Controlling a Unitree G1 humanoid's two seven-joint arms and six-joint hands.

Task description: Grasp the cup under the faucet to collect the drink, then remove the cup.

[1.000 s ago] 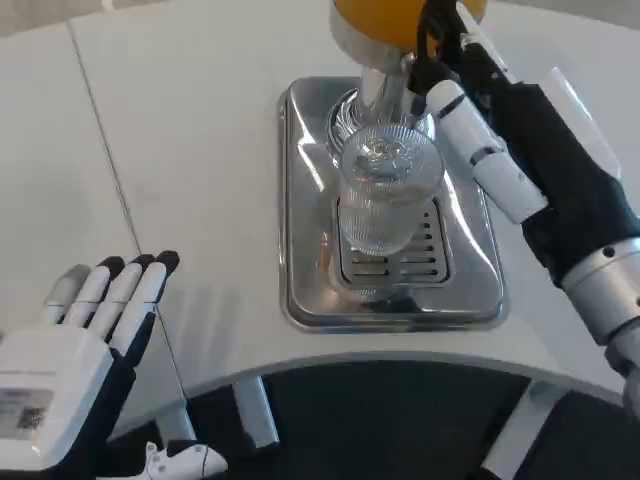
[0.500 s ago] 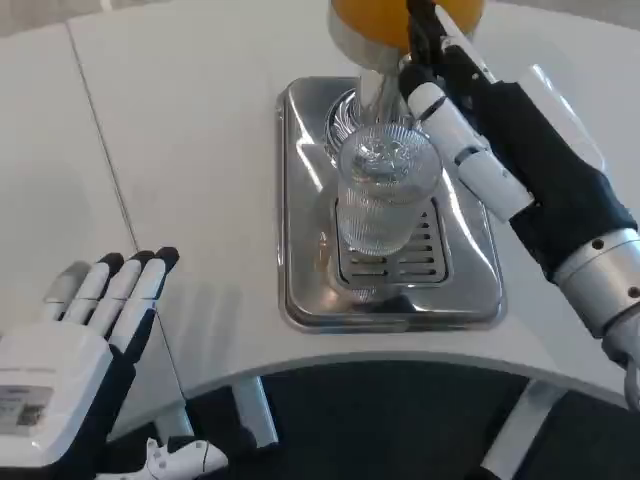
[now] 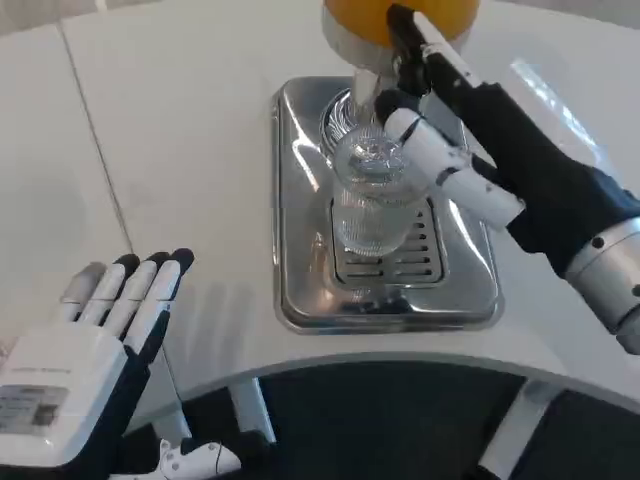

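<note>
A clear ribbed cup [image 3: 368,205] stands upright on the slotted grille of a silver drip tray [image 3: 298,200], right under the faucet [image 3: 362,85] of a dispenser with an orange tank [image 3: 400,14]. My right hand [image 3: 470,130] reaches in from the right. One white finger [image 3: 430,160] is above the cup's right rim and a black-tipped finger [image 3: 402,40] stretches up past the faucet. The fingers are spread and I see no full grip on the cup. My left hand [image 3: 95,350] is held up with fingers apart at the lower left, holding nothing.
The white table [image 3: 180,130] curves off just below the tray, with dark floor and white table legs [image 3: 255,410] beneath. A seam [image 3: 100,150] runs across the table on the left.
My right hand has moved left and closer until a finger is above the cup's right rim. The cup stays under the faucet. The camera has shifted slightly.
</note>
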